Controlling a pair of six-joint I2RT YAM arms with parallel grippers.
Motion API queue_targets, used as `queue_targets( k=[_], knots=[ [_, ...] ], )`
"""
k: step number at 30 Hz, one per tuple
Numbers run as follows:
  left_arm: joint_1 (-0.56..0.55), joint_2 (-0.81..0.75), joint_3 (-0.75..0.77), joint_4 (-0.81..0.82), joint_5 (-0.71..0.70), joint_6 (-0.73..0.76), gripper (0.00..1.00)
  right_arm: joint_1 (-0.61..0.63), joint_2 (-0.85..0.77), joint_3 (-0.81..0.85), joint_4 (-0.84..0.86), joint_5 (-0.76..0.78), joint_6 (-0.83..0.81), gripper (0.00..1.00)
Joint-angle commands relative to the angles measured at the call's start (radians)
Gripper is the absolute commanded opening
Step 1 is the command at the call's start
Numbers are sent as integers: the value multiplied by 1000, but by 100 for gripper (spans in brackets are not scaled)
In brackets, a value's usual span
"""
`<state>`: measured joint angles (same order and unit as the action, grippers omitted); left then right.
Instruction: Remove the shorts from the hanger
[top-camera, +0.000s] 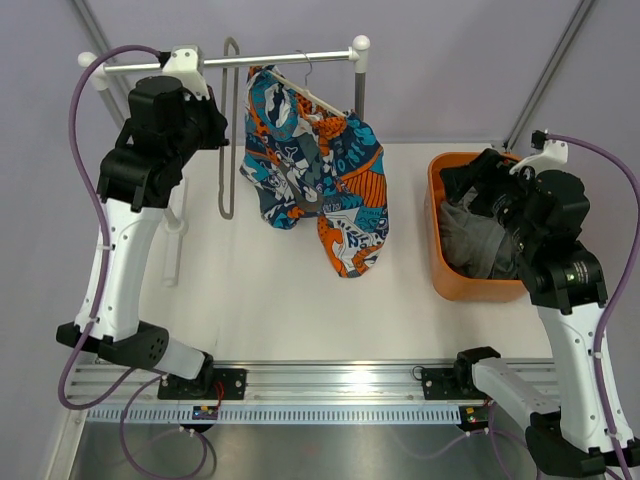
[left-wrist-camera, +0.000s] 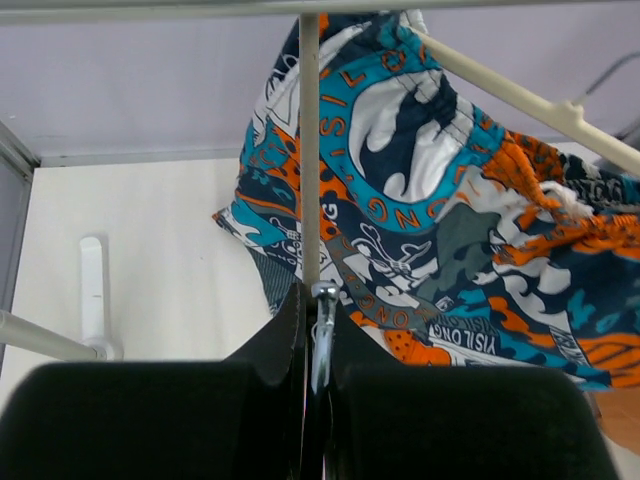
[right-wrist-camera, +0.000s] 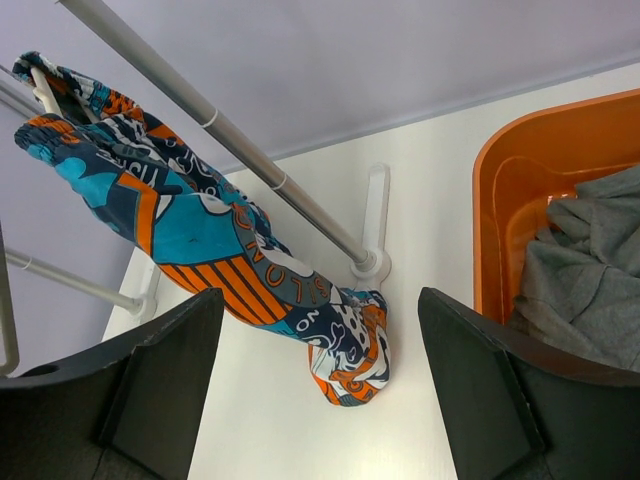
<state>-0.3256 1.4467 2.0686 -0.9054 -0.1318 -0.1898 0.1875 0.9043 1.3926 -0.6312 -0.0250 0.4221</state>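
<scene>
Right gripper (right-wrist-camera: 320, 300) jaws wide, holding nothing, above orange bin (top-camera: 437, 230). Left gripper (left-wrist-camera: 315, 300) pinched closed beside shorts (top-camera: 310, 160). Shorts hang below rack rail (top-camera: 270, 60), legs pointing down. Hanger (top-camera: 318, 98) slants far-left to near-right, hook on rail.

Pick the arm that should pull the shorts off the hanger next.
Right, probably: the right pincer is open and faces the shorts, though from over the basket. The left pincer is nearer them but shut.
</scene>
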Motion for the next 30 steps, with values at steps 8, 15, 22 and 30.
queue_targets(
  k=[8,15,22,30],
  knots=[
    [49,98,136,112,-31,12,0,-3,36,89,-1,-50,-32,87],
    [66,133,171,157,-42,29,0,-3,51,95,2,-55,-39,87],
    [103,182,205,172,-31,44,0,-3,64,106,2,-66,-42,87],
    [143,241,229,180,-15,52,0,-3,84,125,-1,-78,-49,87]
  ],
)
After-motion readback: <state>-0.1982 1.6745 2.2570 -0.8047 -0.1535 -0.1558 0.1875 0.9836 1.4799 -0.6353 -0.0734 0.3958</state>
